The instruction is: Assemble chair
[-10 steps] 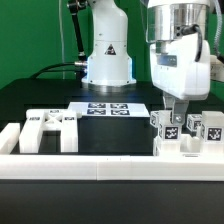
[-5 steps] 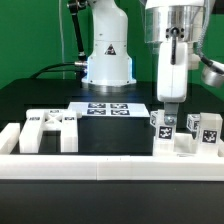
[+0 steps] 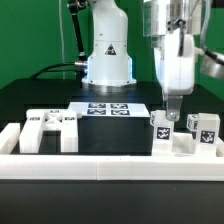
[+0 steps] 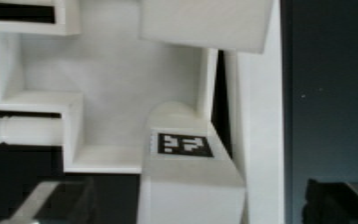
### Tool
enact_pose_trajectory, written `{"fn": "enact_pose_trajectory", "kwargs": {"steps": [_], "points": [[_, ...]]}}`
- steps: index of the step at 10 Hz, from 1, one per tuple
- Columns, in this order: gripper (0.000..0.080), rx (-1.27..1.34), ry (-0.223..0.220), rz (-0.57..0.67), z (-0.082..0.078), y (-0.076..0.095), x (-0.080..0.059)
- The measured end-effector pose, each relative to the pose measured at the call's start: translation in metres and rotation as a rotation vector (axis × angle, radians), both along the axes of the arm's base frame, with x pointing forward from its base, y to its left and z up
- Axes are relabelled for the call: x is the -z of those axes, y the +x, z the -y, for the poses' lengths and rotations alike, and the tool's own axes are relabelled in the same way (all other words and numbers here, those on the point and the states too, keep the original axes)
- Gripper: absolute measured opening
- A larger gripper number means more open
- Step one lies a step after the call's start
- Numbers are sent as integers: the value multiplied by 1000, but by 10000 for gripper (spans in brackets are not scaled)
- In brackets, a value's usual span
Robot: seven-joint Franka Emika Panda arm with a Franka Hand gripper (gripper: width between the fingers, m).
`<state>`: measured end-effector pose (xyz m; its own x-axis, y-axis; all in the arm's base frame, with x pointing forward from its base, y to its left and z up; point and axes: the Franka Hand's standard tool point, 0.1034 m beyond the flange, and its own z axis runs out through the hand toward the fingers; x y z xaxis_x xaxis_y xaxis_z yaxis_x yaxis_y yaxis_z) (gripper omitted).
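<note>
Two open gaps separate end effector (image 4: pixel 201 202) from chair (image 4: pixel 186 146) edges.

no legible text; only square marker tags (image 4: pixel 186 145) on the chair parts (image 3: pixel 207 130).

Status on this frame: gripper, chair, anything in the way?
Gripper open, holding nothing, over tagged piece. Chair parts at exterior view's right, slotted panel at its left. Nothing blocking seen.
</note>
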<state>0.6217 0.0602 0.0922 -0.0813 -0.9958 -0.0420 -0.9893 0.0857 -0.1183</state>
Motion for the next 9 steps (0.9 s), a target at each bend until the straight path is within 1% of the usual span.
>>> {"fn": "enact_pose_trajectory", "kwargs": {"steps": [1,2,3,8,9], "points": [[635,-48,0,8,-1,-1,-7],[645,-100,-3,15,-3,-2,-12],[645,-179,-12,23,-2,-2,-14],[649,-180,-13,19,-3,-3,-11],[649,-240,-21,21,-2,-3,-12]]}}
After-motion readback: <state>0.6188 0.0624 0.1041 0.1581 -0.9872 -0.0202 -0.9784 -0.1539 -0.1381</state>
